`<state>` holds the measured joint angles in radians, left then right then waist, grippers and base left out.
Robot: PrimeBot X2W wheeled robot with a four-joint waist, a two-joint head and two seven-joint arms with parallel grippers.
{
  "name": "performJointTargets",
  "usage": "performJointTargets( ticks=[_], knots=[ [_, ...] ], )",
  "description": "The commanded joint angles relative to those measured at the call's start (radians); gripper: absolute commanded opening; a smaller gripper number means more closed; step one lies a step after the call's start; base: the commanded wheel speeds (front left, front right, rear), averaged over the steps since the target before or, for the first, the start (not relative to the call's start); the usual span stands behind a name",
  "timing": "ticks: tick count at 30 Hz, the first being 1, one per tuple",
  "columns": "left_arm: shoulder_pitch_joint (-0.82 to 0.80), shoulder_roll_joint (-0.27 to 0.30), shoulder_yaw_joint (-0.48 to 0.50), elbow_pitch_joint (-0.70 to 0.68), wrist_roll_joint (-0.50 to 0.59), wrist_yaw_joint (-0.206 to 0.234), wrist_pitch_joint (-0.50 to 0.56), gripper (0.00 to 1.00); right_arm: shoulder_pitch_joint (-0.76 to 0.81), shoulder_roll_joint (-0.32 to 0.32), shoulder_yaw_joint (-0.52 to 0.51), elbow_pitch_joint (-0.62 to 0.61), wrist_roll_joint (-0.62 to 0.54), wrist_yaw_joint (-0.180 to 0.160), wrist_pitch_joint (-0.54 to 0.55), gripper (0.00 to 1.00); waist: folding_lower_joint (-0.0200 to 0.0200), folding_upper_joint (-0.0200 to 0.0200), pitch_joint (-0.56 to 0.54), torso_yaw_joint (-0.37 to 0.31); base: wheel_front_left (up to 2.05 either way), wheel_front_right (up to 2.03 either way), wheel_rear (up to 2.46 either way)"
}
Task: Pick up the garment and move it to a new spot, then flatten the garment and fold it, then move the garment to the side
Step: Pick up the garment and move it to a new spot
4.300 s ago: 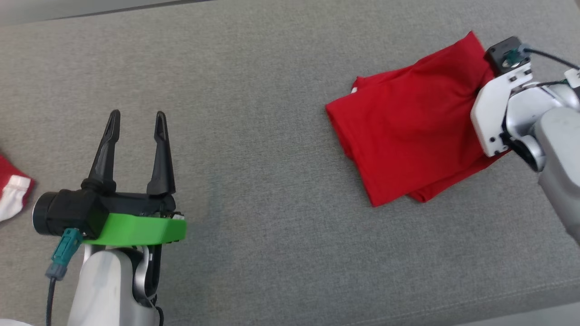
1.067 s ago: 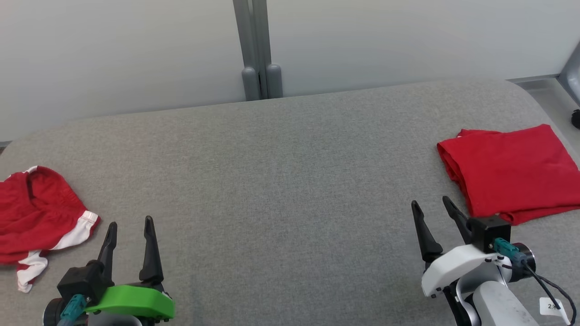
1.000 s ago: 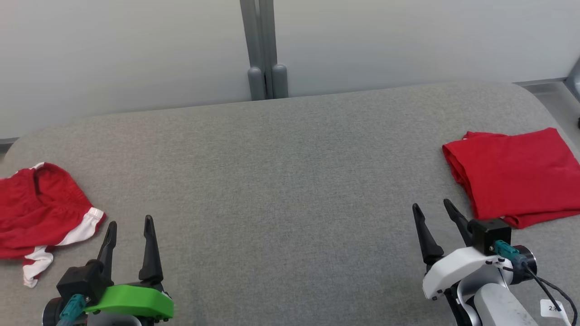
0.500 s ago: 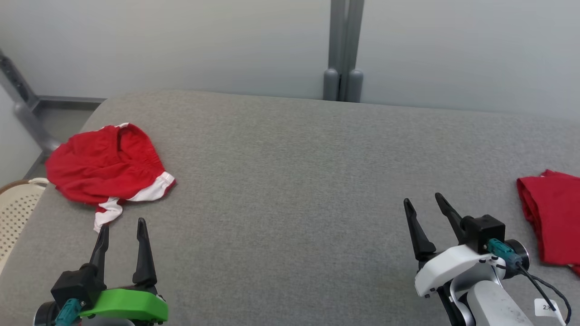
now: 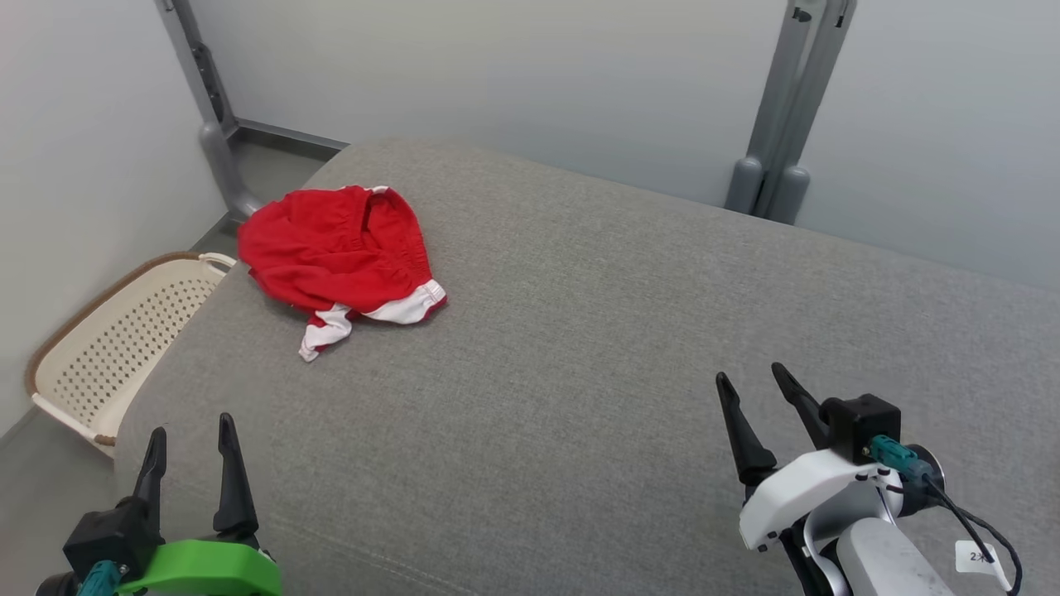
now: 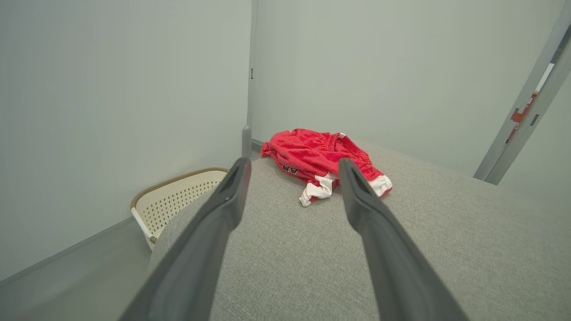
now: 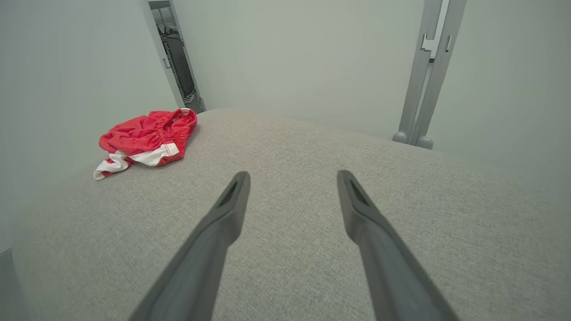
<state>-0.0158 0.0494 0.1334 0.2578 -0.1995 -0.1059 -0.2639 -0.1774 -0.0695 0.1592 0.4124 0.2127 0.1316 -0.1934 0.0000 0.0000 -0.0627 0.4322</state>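
Head view: crumpled red shorts with white trim [image 5: 335, 248] lie at the far left corner of a grey fabric-covered bench [image 5: 596, 348].
The left gripper [image 5: 190, 426] and right gripper [image 5: 750, 374] hang over its near edge, jaws wide and empty; a cream perforated plastic basket [image 5: 108, 339] stands on the floor beside it. Left wrist view: the shorts lie ahead between the fingers, well apart, bearing what may be dark lettering. Right wrist view: they lie far off at upper left.

The garment [image 5: 331, 248] is red with white hem bands, the cushion [image 5: 580, 348] grey, the perforated basket [image 5: 108, 348] cream, brown-rimmed.
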Motion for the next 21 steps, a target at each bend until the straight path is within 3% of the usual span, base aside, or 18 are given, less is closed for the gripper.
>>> performJointTargets(
  ticks=[1, 21],
  knots=[
    [0.005, 0.003, 0.006, 0.002, 0.002, -0.006, 0.0, 1.0, 0.012, 0.003, 0.0, -0.004, 0.004, -0.002, 0.003, 1.0, 0.0, 0.0, -0.01, 0.037, 0.0, 0.0, 0.0],
    [-0.033, 0.003, 0.002, 0.026, -0.02, -0.002, 0.0, 1.0, 0.004, -0.003, 0.02, -0.066, -0.018, -0.002, 0.026, 1.0, 0.0, 0.0, 0.037, 0.021, 0.0, 0.0, 0.0]
  ],
)
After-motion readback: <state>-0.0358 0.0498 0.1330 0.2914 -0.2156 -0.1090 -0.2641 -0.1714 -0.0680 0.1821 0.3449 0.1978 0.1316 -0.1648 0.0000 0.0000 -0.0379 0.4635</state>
